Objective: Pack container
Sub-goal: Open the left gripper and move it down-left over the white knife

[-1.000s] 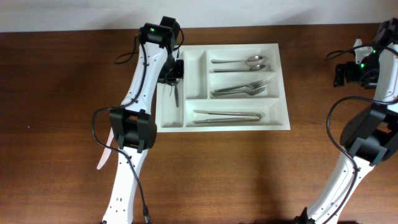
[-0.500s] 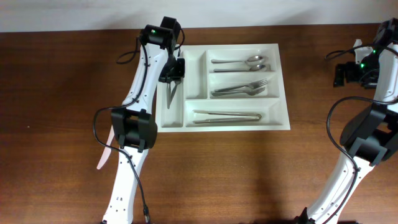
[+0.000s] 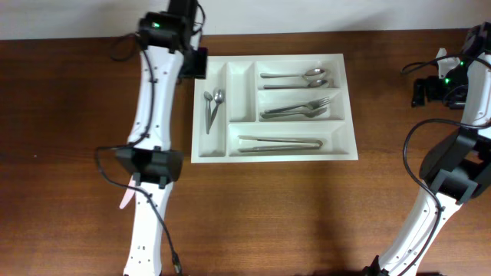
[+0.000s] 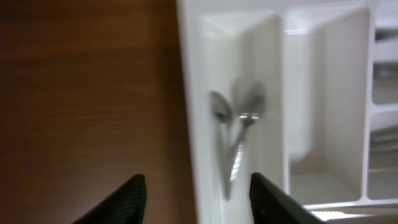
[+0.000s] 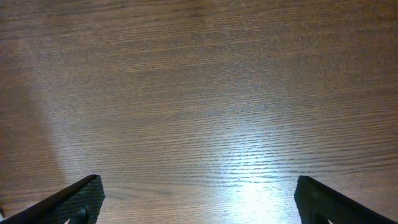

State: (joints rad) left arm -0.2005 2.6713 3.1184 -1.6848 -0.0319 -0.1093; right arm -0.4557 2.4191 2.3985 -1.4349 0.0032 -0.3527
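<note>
The container is a white compartment tray lying mid-table. Two small spoons lie in its leftmost narrow compartment, bowls toward the far side; in the left wrist view the spoons are blurred inside the container. My left gripper hovers at the tray's far left corner, open and holding nothing; in its own view the left gripper straddles the tray's left wall. My right gripper hangs far to the right, and in its own view the right gripper is wide open over bare wood.
The long compartments hold large spoons, forks and long thin metal pieces. The second narrow compartment has nothing in it. A pink strip lies by the left arm's base. Brown wooden table all round.
My left gripper opened and let go of the small spoons, which now lie in the leftmost compartment. The arm pulled back left and toward the far edge. The right arm has not moved.
</note>
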